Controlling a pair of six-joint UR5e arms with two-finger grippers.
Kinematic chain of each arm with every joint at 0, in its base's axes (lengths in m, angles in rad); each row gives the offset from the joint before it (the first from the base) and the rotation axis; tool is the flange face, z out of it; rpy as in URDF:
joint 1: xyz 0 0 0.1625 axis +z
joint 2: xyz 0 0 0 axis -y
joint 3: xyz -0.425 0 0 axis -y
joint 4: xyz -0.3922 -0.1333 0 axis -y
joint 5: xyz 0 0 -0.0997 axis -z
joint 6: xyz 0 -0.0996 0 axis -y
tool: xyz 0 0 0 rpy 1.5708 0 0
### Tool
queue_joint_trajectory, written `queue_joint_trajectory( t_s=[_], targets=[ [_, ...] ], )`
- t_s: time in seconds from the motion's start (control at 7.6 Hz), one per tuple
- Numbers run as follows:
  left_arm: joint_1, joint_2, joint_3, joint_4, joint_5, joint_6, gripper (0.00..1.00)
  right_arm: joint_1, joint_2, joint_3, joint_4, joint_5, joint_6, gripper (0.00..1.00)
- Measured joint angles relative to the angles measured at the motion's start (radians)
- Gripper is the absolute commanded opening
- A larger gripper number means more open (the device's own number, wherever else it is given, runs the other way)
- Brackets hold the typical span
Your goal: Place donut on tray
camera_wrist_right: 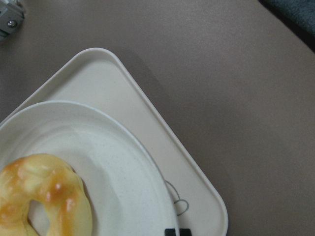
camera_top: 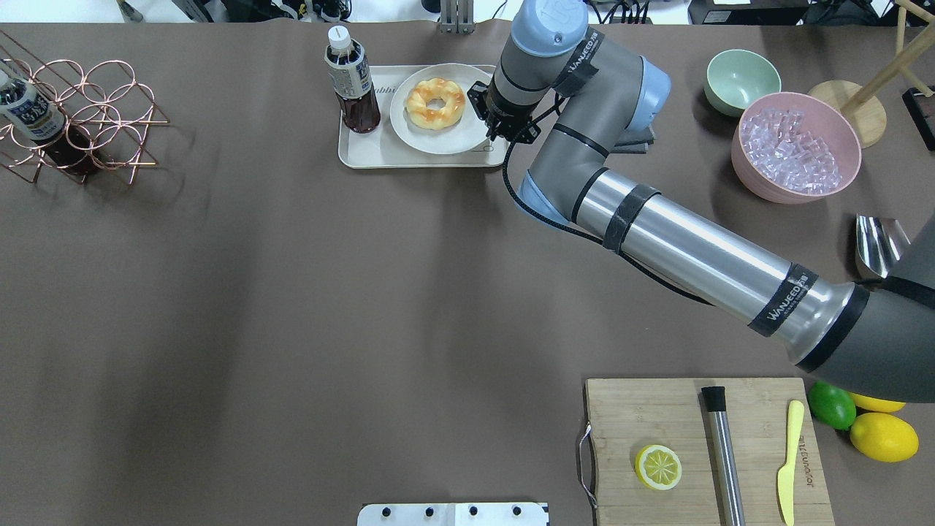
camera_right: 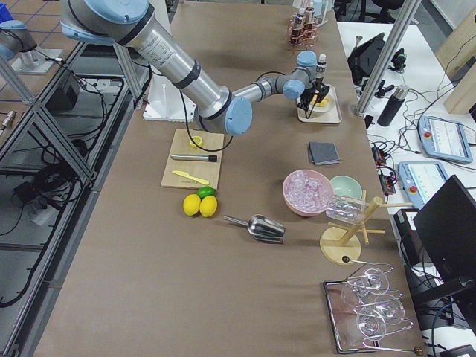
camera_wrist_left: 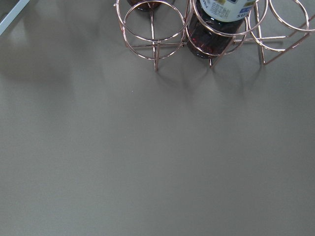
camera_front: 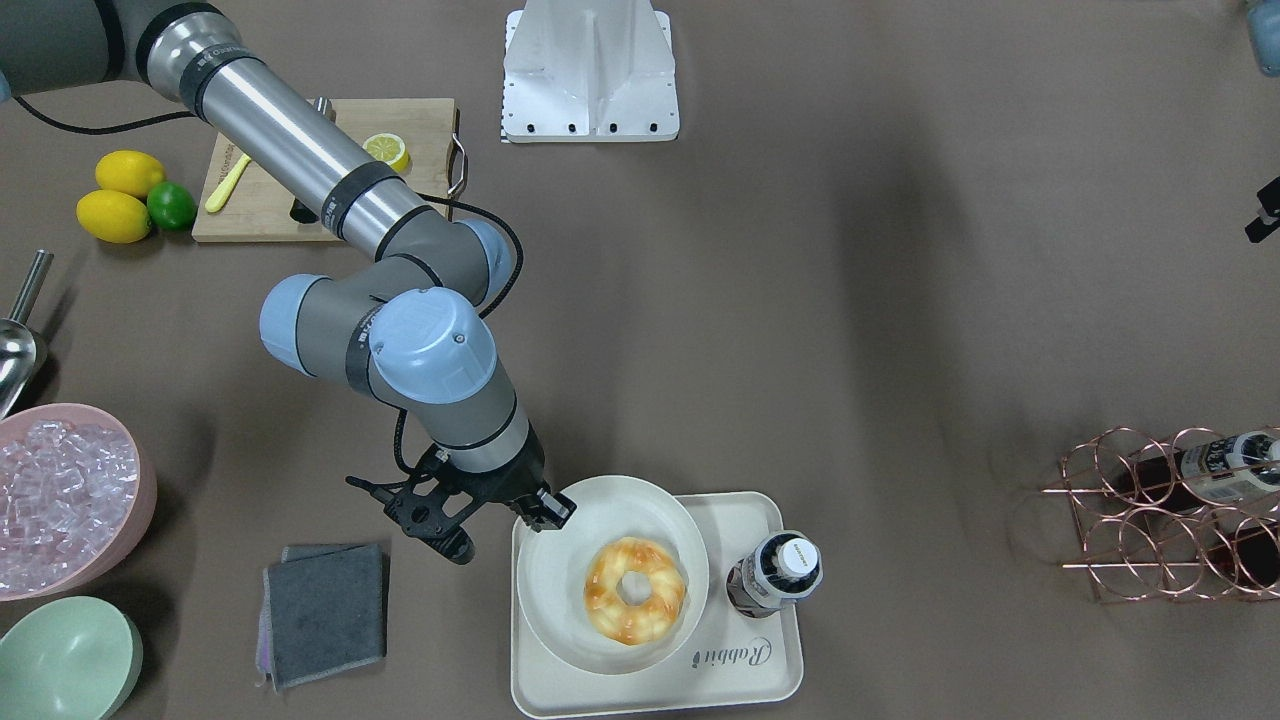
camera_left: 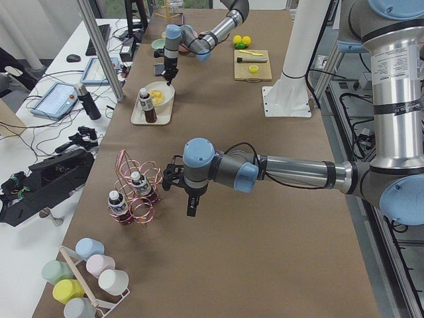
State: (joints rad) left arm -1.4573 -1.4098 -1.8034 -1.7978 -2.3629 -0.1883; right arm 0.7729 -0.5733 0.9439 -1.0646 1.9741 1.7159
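The golden-orange donut (camera_front: 635, 590) lies on a round white plate (camera_front: 560, 580), which sits on the cream "Rabbit" tray (camera_front: 740, 670). They also show overhead: the donut (camera_top: 435, 103), the plate (camera_top: 445, 139), the tray (camera_top: 365, 153). My right gripper (camera_front: 545, 512) is at the plate's rim on the robot's right, its jaws close together on the rim. Its wrist view shows the donut (camera_wrist_right: 44, 196), the plate (camera_wrist_right: 113, 162), the tray (camera_wrist_right: 147, 132) and the fingertips (camera_wrist_right: 172, 231). My left gripper (camera_left: 192, 211) hangs over bare table near the copper rack; I cannot tell its state.
A dark drink bottle (camera_front: 775, 572) stands on the tray beside the plate. A grey cloth (camera_front: 325, 610), a pink ice bowl (camera_front: 60, 500) and a green bowl (camera_front: 65, 660) lie beyond the right gripper. A copper bottle rack (camera_top: 80, 120) and a cutting board (camera_top: 643, 416) are far off.
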Motion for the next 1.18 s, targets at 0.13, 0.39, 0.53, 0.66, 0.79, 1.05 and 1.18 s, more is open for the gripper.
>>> queue_joint_trajectory(
  t_s=[0.13, 0.39, 0.53, 0.66, 0.79, 1.05, 1.18],
  targets=[
    [0.000, -0.002, 0.000, 0.000, 0.000, 0.000, 0.98, 0.000, 0.017, -0.027, 0.004, -0.002, 0.002, 0.00],
    [0.000, -0.007, 0.002, 0.001, 0.002, 0.000, 0.98, -0.001, 0.048, -0.073, 0.014, -0.005, 0.007, 0.00],
    [0.000, -0.009, 0.002, 0.001, 0.002, 0.000, 0.98, -0.002, 0.057, -0.089, 0.020, -0.008, 0.009, 0.00],
    [0.000, -0.010, 0.002, 0.001, 0.001, 0.000, 0.98, -0.004, 0.061, -0.101, 0.026, -0.015, 0.009, 0.00],
    [0.000, -0.011, 0.002, 0.002, 0.001, 0.000, 0.98, -0.005, 0.063, -0.108, 0.031, -0.020, 0.010, 0.00],
    [0.001, -0.015, 0.003, 0.003, 0.002, 0.000, 0.98, -0.006, 0.073, -0.118, 0.035, -0.023, 0.022, 0.46],
    [0.001, -0.016, 0.003, 0.004, 0.002, 0.000, 0.98, -0.006, 0.077, -0.123, 0.035, -0.024, 0.027, 0.62]
  ],
)
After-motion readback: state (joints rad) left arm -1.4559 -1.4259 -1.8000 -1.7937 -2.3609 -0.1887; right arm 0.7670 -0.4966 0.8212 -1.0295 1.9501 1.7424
